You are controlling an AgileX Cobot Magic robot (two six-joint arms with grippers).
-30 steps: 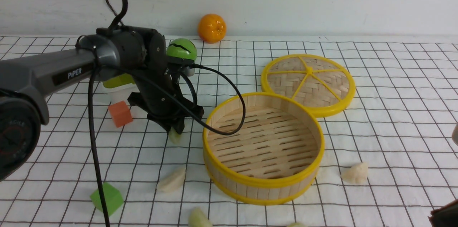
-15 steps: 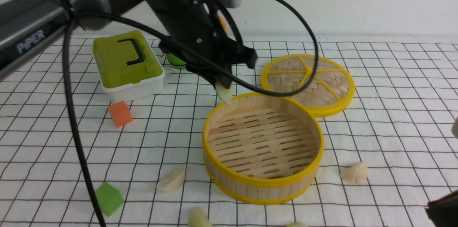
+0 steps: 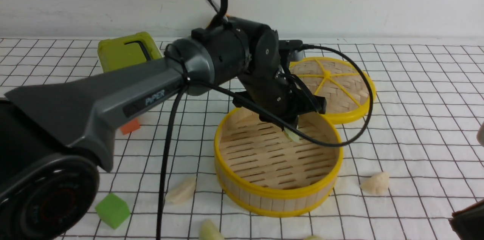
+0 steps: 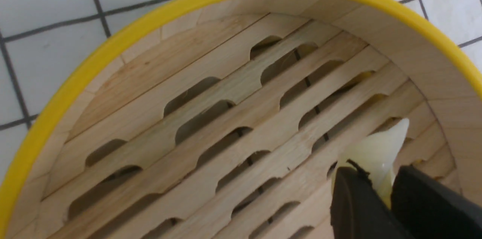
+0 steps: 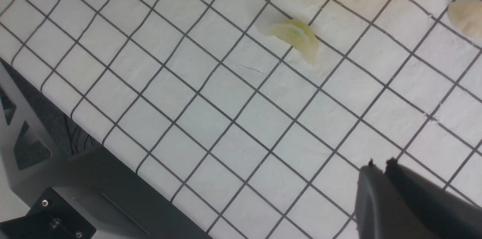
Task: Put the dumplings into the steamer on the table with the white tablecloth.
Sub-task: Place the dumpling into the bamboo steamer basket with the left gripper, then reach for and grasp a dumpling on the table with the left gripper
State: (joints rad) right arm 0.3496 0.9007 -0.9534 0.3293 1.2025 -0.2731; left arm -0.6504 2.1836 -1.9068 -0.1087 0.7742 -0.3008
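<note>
In the front view, the left pincer (image 3: pixel 293 121) reaches over the steamer (image 3: pixel 278 157), inside its rim, with 1 dumpling (image 3: pixel 293 135) at its tips, poking out below them above the slatted floor. That dumpling looks pale green and small. 4 other dumplings lie outside the steamer on the white tablecloth (image 3: pixel 416 149): 2 cream-white, 2 pale green, 1 of these cut off by the view's edge.

In the left wrist view, the left pincer is clenched on the dumpling, which sits between its 2 tips with 1 pointed end sticking out. Its skin is smooth, pale green turning whitish at the point.

In the right wrist view, the right pincer (image 5: pixel 380 167) is clenched with nothing in it, its 2 tips together. A pale green, crescent-shaped dumpling lies well apart from it, on the cloth near the steamer.
</note>
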